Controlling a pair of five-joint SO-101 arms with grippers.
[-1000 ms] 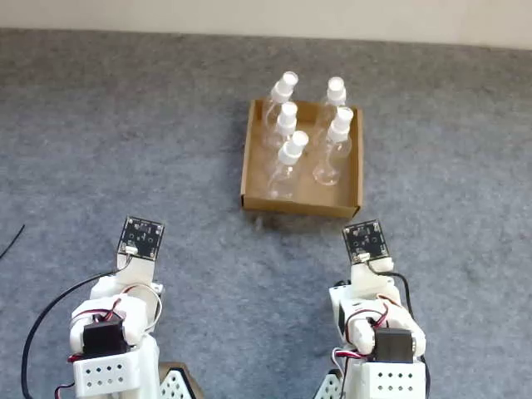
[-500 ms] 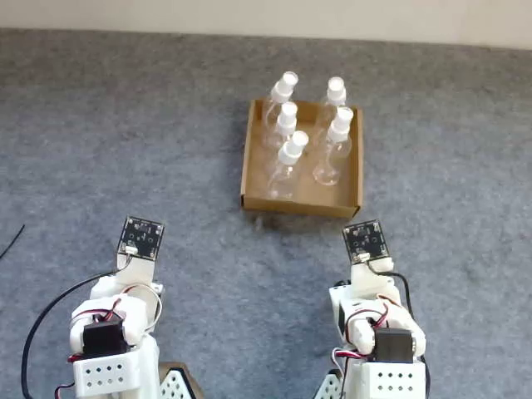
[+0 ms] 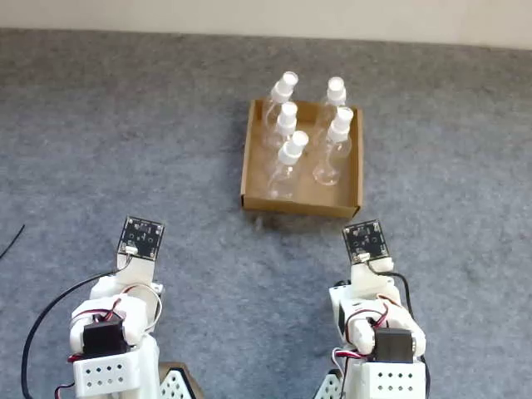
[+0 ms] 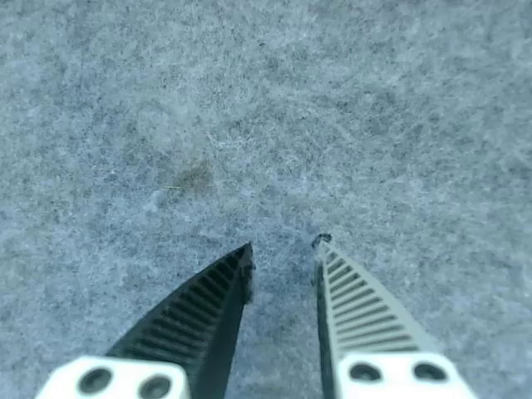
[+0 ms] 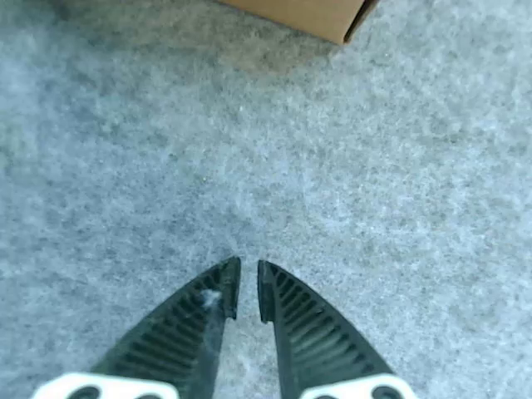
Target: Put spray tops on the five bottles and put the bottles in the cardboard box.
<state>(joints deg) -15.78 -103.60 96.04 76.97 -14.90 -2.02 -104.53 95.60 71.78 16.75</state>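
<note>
**Wide carpet lanes, one crowded box**

We see flat grey carpet [image 3: 125,125] spreading broadly left and right of the shallow brown cardboard box [image 3: 247,170] at upper centre, with a strip below it. Inside, five clear plastic bottles with white spray tops [image 3: 292,153] stand close together with narrow gaps between them. The box's lower right corner offers the most room.

Grey fuzzy carpet-like table covering [image 3: 125,125] spans the whole work area. Off-white flat strip [image 3: 266,15] runs along its far edge. Thin black cable end [image 3: 10,241] pokes in at the high view's left edge, lying on the covering. Small brownish stain [image 4: 193,174] on the covering, left wrist view. Brown flat corner piece [image 3: 184,376] at the near edge; can't tell what it is.
</note>
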